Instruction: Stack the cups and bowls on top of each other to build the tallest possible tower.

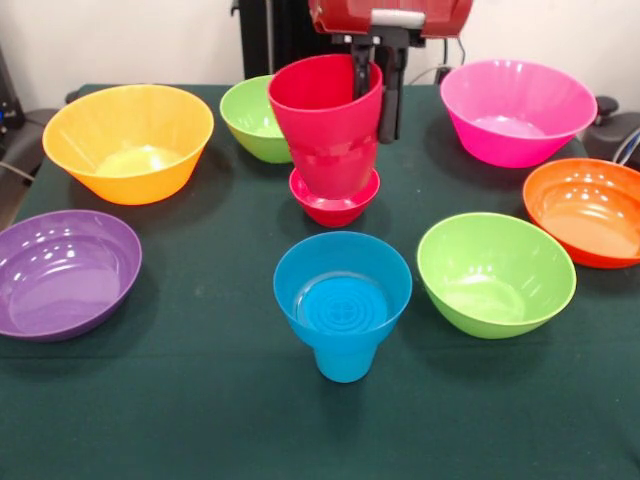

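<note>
My gripper [374, 90] is shut on the right rim of the red cup [325, 130], one finger inside and one outside. The cup tilts slightly. Its base reaches into the small red bowl [335, 208]; I cannot tell whether it rests there or hangs just above. In front of them the small blue bowl [300, 275] sits in the mouth of the upright sky-blue cup [347, 360], apart from the gripper.
Larger bowls ring the middle on the dark green cloth: yellow-orange [128, 140] and purple [65, 272] at the left, lime green [250, 120] behind the red cup, pink [517, 110], orange [590, 210] and another lime green [495, 272] at the right.
</note>
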Motion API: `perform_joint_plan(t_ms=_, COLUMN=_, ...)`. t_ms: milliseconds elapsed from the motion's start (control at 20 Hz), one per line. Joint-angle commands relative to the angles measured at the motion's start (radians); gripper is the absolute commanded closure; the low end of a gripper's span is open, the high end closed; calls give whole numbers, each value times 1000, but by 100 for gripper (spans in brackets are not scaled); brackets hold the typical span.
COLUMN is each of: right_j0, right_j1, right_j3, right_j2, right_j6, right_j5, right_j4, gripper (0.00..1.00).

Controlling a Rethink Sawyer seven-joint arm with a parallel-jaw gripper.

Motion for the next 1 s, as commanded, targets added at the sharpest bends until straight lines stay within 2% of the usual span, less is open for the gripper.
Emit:
perform_joint_plan(t_ms=50, right_j0=49, right_j1=100, right_j3=-6, right_j2=-58, right_j6=166, right_j5=-16, right_j4=-25, gripper=100)
perform_joint_plan(t_ms=300, right_j0=69, right_j1=129, right_j3=-94, right_j2=-67, right_j6=154, right_j5=62, right_j4=-7, gripper=100)
perform_joint_plan(t_ms=600, right_j0=98, right_j1=173, right_j3=-169, right_j2=-79, right_j6=154, right_j5=106, right_j4=15, gripper=100)
perform_joint_plan(t_ms=1000, right_j0=113, right_j1=187, right_j3=-203, right_j2=-89, right_j6=149, right_j5=120, right_j4=31, gripper=100)
